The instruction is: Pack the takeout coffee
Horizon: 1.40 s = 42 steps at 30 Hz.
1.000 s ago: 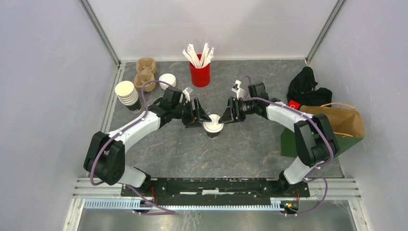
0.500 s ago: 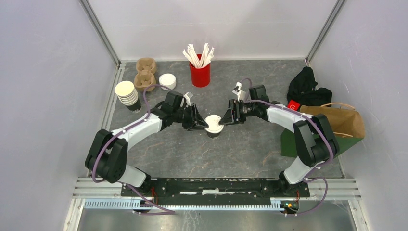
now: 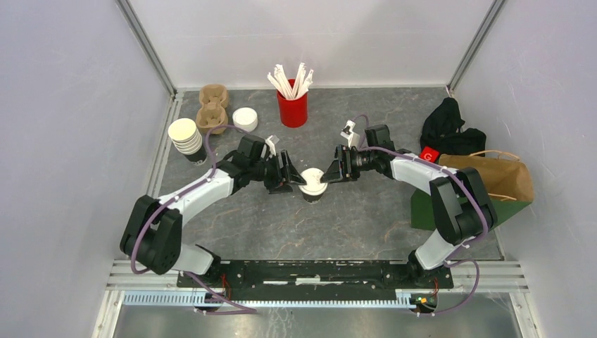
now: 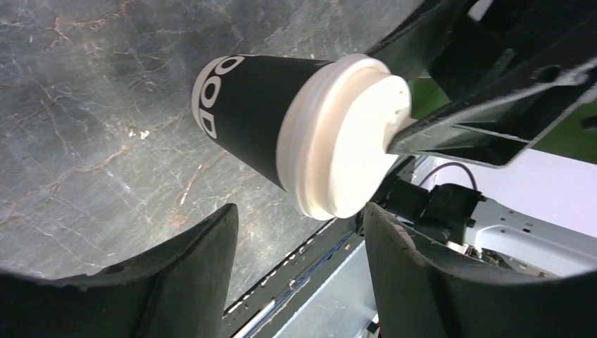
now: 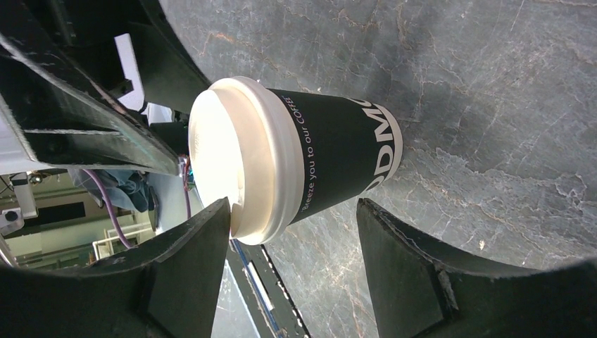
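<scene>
One small black paper cup (image 3: 312,191) with a white sip lid (image 3: 311,181) stands upright at the table's middle. A second such cup is not in view. My left gripper (image 3: 287,176) is open just left of the cup, level with its lid. My right gripper (image 3: 333,171) is open just right of it. In the left wrist view the cup (image 4: 250,116) lies beyond my open left gripper (image 4: 299,218), not between the jaws. In the right wrist view the cup (image 5: 345,151) is ahead of my open right gripper (image 5: 294,211), with one fingertip (image 5: 215,215) at the lid's rim.
A red holder (image 3: 292,110) of white straws stands at the back. A stack of lidless cups (image 3: 186,137), a cardboard carrier (image 3: 212,107) and loose white lids (image 3: 245,117) sit at the back left. A brown paper bag (image 3: 501,176) and black cloth (image 3: 445,125) lie at the right.
My left gripper came down slightly beside the cup. The cup and my right gripper have hardly moved.
</scene>
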### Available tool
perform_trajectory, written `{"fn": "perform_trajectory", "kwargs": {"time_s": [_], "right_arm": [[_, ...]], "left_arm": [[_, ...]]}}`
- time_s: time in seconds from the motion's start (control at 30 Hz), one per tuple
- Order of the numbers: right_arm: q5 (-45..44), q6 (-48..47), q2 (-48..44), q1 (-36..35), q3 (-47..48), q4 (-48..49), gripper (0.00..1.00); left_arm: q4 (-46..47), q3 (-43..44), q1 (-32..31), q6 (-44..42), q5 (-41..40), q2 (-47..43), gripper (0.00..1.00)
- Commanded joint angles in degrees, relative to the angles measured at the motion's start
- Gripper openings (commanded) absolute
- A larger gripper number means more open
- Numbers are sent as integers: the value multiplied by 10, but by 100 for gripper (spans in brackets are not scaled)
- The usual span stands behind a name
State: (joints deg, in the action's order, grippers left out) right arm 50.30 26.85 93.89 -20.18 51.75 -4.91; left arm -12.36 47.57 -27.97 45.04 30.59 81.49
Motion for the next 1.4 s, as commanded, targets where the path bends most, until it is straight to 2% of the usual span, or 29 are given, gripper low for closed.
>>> {"fn": "perform_trajectory", "kwargs": {"time_s": [0.0, 0.07, 0.2, 0.37, 0.77, 0.87, 1.03, 1.13, 1.27, 1.37], "right_arm": [[-13, -5, -8, 0, 13, -4, 72], [-12, -7, -6, -1, 13, -4, 72], [-12, -9, -3, -1, 12, -5, 72], [-12, -9, 0, -2, 10, -4, 72], [-13, -10, 3, -5, 11, -3, 72], [-16, -11, 6, -4, 10, -3, 72], [-44, -11, 13, 2, -15, 3, 72], [-39, -2, 25, 14, -47, 26, 72], [-42, -4, 40, 23, -72, 39, 72], [-39, -12, 42, 25, -64, 27, 72]], "left_arm": [[13, 4, 11, 43, 16, -46, 66], [25, -17, 20, 61, 22, -56, 60], [40, -41, 29, 81, 29, -61, 60], [39, -37, 29, 79, 43, -32, 51], [46, -31, 28, 72, 48, 8, 48], [-6, -10, 28, 45, 21, 28, 46], [-134, 11, 27, -19, -85, 60, 43], [-139, -33, 27, -31, -108, 79, 38], [-135, -69, 27, -46, -155, 128, 35], [-114, -74, 26, -50, -146, 146, 34]]}}
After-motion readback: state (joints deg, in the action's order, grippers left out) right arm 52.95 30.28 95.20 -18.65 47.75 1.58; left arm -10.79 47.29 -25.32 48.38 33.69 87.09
